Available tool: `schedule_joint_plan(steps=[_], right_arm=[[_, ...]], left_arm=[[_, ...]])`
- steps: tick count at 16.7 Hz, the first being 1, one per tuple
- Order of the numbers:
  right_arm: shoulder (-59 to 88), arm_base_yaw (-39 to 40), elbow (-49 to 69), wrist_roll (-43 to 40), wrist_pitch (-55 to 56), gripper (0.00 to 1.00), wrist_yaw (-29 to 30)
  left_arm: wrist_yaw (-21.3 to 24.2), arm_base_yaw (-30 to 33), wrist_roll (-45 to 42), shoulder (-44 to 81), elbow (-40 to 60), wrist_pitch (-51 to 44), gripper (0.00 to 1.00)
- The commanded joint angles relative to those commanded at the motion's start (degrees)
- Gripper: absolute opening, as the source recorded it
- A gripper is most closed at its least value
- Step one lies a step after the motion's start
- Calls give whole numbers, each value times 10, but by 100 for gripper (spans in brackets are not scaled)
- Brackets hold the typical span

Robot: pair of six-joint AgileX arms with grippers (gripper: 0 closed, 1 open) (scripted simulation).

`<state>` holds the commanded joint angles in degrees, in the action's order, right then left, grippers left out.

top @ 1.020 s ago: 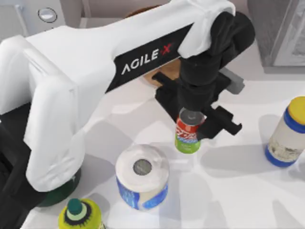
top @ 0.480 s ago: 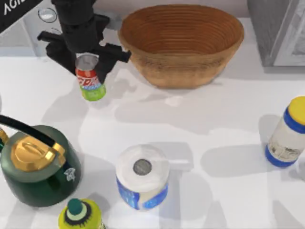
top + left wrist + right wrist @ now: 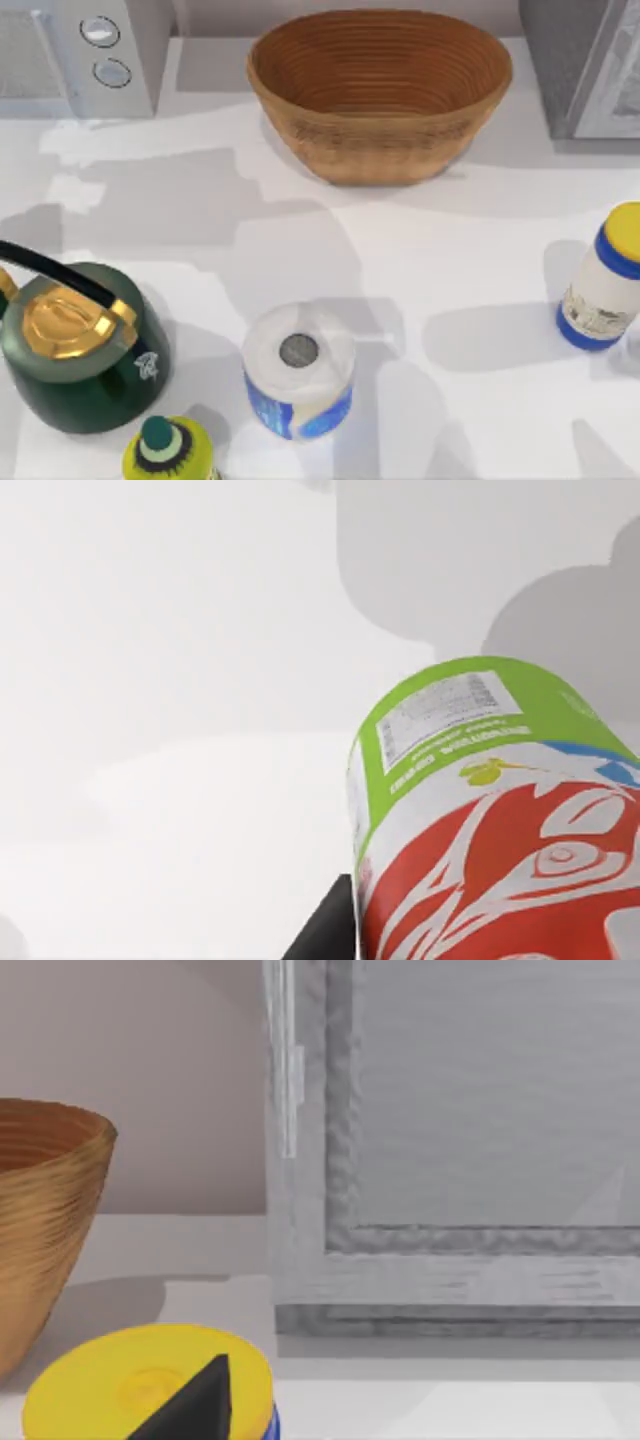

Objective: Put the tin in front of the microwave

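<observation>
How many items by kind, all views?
Microwave: 1
Wicker basket: 1
Green kettle: 1
Paper roll: 1
Yellow-capped jar: 1
Yellow-green bottle: 1
Grey cabinet: 1
Tin, in the left wrist view: 1
Total: 8

Basket (image 3: 380, 90), kettle (image 3: 75, 345) — paper roll (image 3: 298, 372) (upright).

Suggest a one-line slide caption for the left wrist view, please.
Left wrist view: the tin, green band and red design, seen close above the white table.
</observation>
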<state>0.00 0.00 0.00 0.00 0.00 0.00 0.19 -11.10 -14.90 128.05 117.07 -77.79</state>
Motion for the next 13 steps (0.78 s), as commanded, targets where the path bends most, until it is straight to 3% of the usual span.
schedule_joint_plan(steps=[4, 13], right_arm=[[0, 0, 0, 0, 0, 100, 0], [0, 0, 0, 0, 0, 100, 0]], left_arm=[[0, -62, -42, 7, -14, 11, 0], [0, -63, -43, 7, -32, 29, 0]])
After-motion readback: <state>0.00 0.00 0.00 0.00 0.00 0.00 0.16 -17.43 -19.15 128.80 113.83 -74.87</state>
